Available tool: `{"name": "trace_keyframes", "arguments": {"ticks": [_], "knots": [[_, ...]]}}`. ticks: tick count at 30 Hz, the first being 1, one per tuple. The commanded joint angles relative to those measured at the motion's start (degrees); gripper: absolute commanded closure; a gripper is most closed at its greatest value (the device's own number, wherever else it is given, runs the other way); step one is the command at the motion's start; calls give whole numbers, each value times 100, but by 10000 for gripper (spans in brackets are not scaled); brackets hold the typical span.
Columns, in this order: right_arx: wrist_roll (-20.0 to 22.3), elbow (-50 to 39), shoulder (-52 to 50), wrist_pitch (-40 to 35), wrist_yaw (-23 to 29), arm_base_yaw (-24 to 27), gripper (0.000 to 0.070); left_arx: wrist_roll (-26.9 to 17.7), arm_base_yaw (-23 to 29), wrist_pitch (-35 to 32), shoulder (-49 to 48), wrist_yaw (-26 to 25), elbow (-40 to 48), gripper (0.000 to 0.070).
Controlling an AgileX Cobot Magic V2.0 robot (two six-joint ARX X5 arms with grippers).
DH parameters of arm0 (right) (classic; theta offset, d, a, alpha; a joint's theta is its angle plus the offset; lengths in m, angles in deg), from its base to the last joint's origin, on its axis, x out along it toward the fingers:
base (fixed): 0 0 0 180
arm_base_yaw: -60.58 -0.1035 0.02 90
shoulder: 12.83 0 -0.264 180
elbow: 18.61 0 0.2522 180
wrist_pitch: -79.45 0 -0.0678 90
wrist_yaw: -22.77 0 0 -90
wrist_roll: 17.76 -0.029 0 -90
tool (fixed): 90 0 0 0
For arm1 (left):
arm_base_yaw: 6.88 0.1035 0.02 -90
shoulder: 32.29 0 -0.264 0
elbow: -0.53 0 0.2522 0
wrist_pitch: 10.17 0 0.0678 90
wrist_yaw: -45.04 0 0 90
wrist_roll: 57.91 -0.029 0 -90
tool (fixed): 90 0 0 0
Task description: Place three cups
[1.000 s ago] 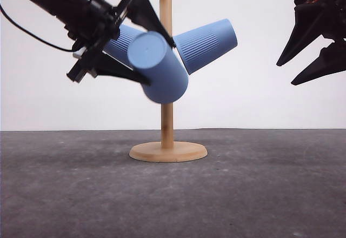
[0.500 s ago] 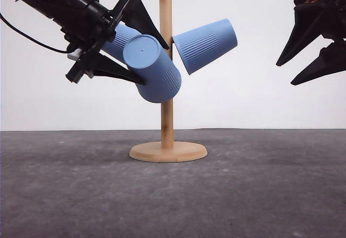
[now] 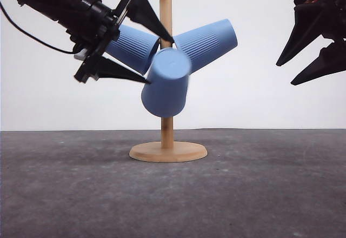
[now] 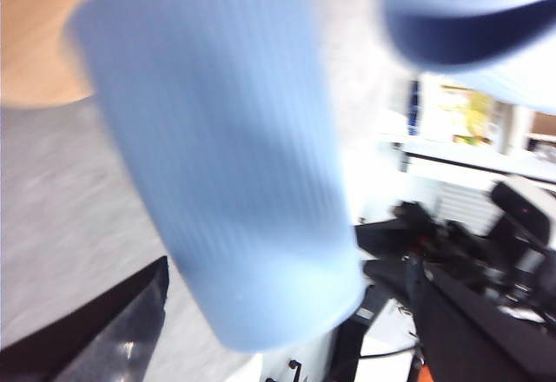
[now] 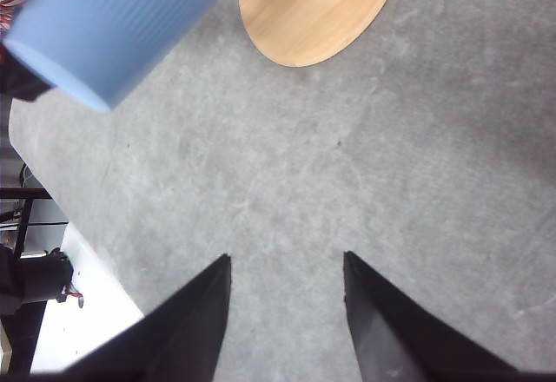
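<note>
Three light-blue ribbed cups hang on the wooden pegged stand point(image 3: 166, 124). The left cup point(image 3: 132, 47) point(image 4: 226, 156) points up-left and lies behind my left gripper point(image 3: 159, 59); that gripper is open. The right cup point(image 3: 208, 44) points up-right off the pole. A third cup point(image 3: 166, 84), blurred, hangs in front of the pole with its flat bottom toward the camera. My right gripper point(image 3: 286, 73) point(image 5: 287, 259) hangs open at the far right, level with the cups and holding nothing. One cup point(image 5: 113, 26) also appears in the right wrist view.
The stand's round wooden base point(image 3: 168, 151) point(image 5: 317, 9) rests on the grey table point(image 3: 173, 205), mid-depth. A white wall stands behind. The rim of another cup point(image 4: 469, 17) and my right arm point(image 4: 452, 252) appear in the left wrist view.
The front cup has swung right and down and now hangs straighter in front of the pole, uncovering the left cup. My left gripper has shifted slightly right. The right arm has not moved.
</note>
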Motion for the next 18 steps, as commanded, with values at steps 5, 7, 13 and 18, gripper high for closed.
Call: {"name": "trace_keyframes", "arguments": {"ticks": [5, 7, 13, 18], "knots": [[83, 129, 76, -17, -17, -9, 443, 16, -30, -129, 101, -122, -111, 172], [83, 129, 76, -17, -17, -9, 443, -8, -28, -128, 101, -181, -111, 172], [86, 129, 76, 51, -20, -9, 443, -610, 14, 169, 72, -240, -111, 173], [112, 129, 76, 98, -17, -9, 443, -1869, 98, 1148, -124, 165, -111, 177]]}}
